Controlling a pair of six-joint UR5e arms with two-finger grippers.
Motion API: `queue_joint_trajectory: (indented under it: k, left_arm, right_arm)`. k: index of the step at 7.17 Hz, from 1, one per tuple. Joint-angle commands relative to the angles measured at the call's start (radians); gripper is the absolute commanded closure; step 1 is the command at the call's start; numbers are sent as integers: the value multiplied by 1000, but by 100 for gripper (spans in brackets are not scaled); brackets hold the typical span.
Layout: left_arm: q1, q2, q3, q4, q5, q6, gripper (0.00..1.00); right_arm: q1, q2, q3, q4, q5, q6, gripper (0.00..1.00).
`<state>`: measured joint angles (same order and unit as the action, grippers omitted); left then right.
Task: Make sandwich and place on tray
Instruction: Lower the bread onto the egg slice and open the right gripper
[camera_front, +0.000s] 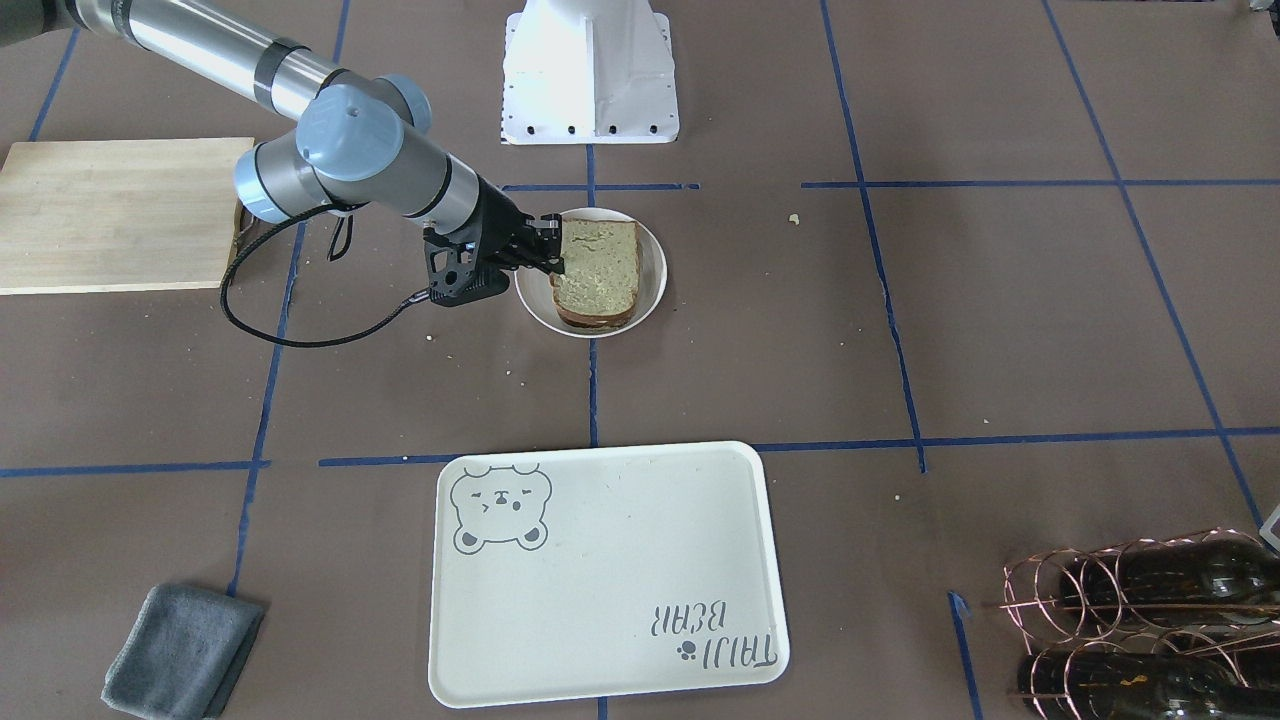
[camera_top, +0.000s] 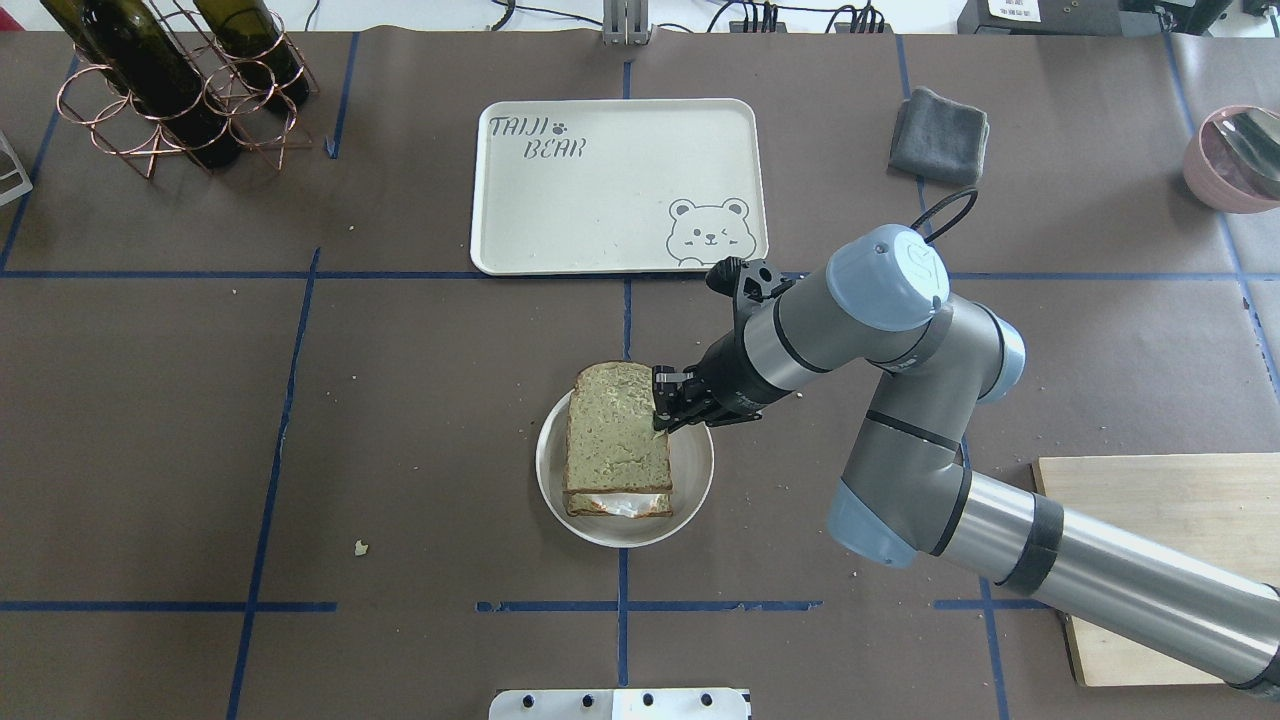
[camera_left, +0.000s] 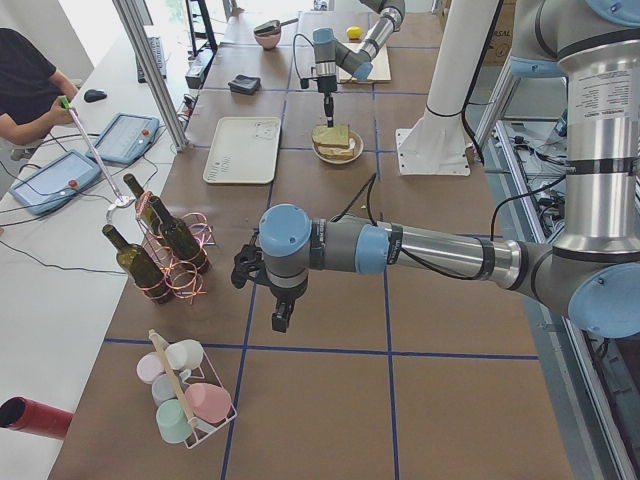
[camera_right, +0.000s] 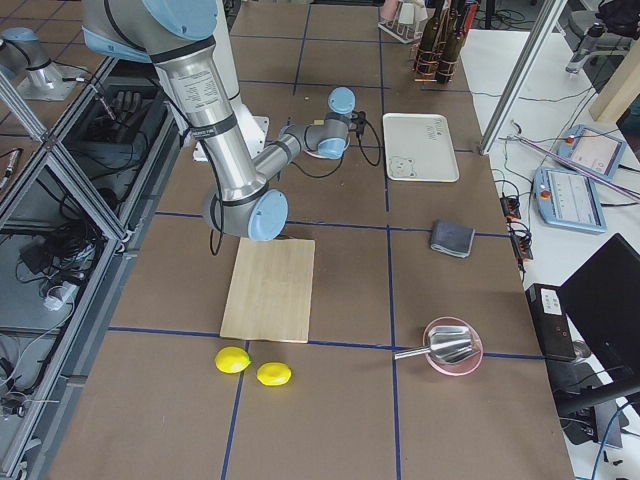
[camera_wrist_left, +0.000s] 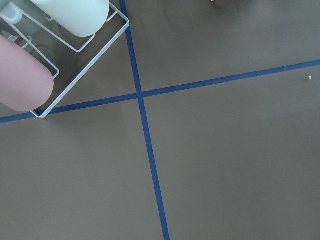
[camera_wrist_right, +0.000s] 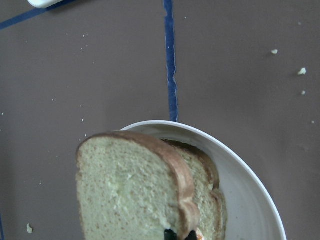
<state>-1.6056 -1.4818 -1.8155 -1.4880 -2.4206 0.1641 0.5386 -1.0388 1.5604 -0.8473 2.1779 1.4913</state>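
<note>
sandwich (camera_top: 615, 450): right tool (camera_top: 660, 405) closed on its top slice's edge.

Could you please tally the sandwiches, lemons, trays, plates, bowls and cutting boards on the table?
sandwich: 1
lemons: 2
tray: 1
plate: 1
bowl: 1
cutting board: 1
Total: 7

The desk (camera_front: 900, 350) is holding one sandwich (camera_front: 598, 268), one plate (camera_front: 655, 272), one tray (camera_front: 600, 570), one board (camera_front: 110, 215), one cloth (camera_front: 180, 650), two lemons (camera_right: 233, 360)
</note>
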Motion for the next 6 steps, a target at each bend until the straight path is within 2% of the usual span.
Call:
queue_joint_trajectory:
  k: [1,6]
  left_arm:
    - [0,0,-1,0,0,0,0]
    - [1,0,-1,0,-9,0,0]
  right_arm:
    - [-23,-7,-2,7,-29,43,100]
    - [-31,-14,4,14,-24,40,100]
